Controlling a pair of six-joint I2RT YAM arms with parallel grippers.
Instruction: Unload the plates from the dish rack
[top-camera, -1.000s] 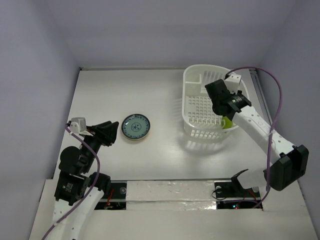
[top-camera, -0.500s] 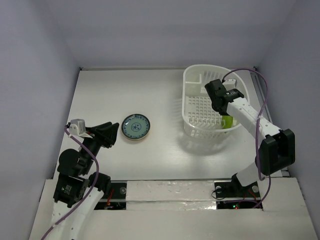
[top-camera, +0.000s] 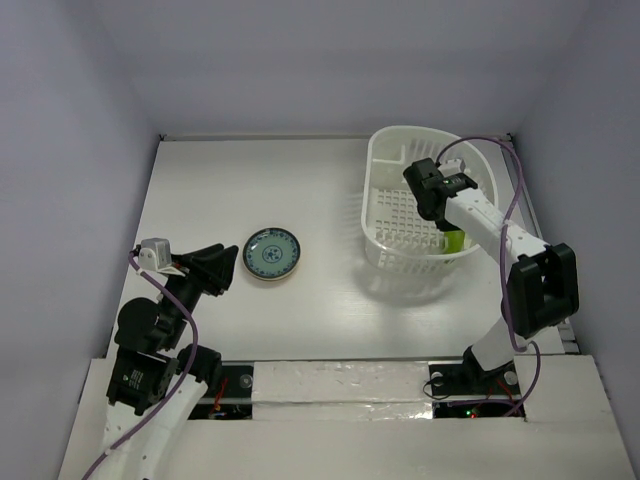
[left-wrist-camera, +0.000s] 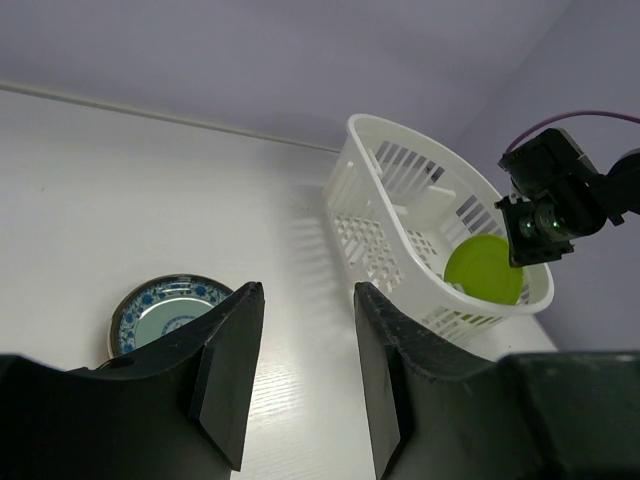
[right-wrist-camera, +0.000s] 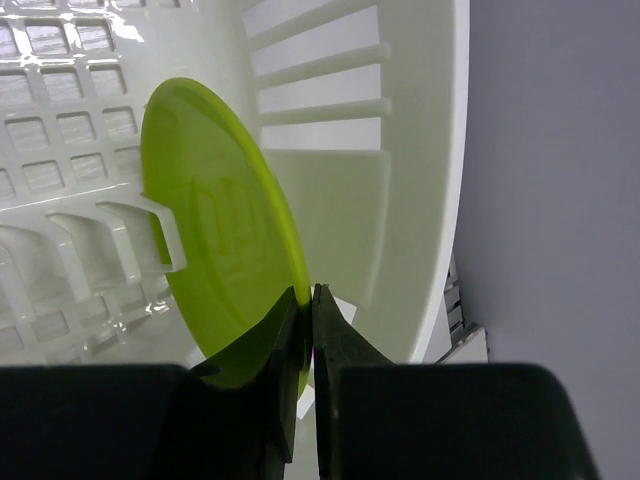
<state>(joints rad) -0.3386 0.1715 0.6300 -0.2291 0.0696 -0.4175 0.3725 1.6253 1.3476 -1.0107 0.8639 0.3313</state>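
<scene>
One green plate (right-wrist-camera: 215, 220) in the rack (right-wrist-camera: 425, 150) (seemingly pinched), one patterned plate (top-camera: 271, 254) outside.

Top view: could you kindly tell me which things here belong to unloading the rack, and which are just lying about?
For the job: dish rack; green plate standing in it, pinched by the right gripper; blue-patterned plate on the table; left gripper, open.
Just there: purple cable; shiny strip along the near edge.
</scene>
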